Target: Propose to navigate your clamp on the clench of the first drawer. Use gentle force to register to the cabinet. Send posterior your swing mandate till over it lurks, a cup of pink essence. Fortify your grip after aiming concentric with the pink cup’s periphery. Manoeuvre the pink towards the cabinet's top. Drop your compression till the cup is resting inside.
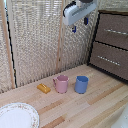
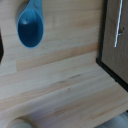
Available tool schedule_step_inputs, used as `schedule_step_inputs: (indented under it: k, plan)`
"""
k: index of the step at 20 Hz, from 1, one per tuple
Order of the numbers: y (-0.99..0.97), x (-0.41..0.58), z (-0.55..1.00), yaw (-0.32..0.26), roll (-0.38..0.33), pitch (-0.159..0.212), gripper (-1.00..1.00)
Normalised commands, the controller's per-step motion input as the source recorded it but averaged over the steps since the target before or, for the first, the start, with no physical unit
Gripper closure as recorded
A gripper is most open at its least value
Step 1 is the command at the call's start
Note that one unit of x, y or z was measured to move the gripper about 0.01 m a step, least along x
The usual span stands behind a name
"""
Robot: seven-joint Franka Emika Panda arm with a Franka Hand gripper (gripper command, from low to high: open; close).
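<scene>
The large dark brown wooden cabinet (image 1: 112, 42) with stacked wide drawers stood at the exterior view's right, on the pale planked wooden table (image 1: 100, 107). Its uppermost dark brown drawer front (image 1: 113, 30) looked shut, and its long thin silver bar handle (image 1: 116, 31) had nothing on it. The white-grey boxy clamp (image 1: 79, 24) with short dark, blue-tipped fingers hung high above the table, well apart from that handle. Its jaws stood fully open and held nothing.

The small pale pink mug (image 1: 61, 84) stood upright on the table, just beside the blue mug (image 1: 81, 84) and near a small orange block (image 1: 44, 88). A white patterned plate (image 1: 11, 119) lay at the near corner.

The wrist view showed the blue mug, bare planks and a cabinet front; the pink mug was not in it.

By my judgement, the handle step was in hand, or the swing towards the mug. The next move called for descending centred over the pink rim.
</scene>
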Motion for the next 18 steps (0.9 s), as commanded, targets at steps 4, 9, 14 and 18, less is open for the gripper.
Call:
schedule_step_inputs:
  k: [4,9,14,18]
  plan:
    - [-0.22,0.0,-0.09,0.118,-0.375,-0.042,-1.0]
    - [-0.23,0.0,-0.15,0.105,-0.375,-0.003,-1.0]
    - [-0.2,-0.003,-0.17,0.107,-0.375,0.0,-1.0]
    - [-0.19,-0.009,-0.18,0.115,-0.375,-0.001,-1.0]
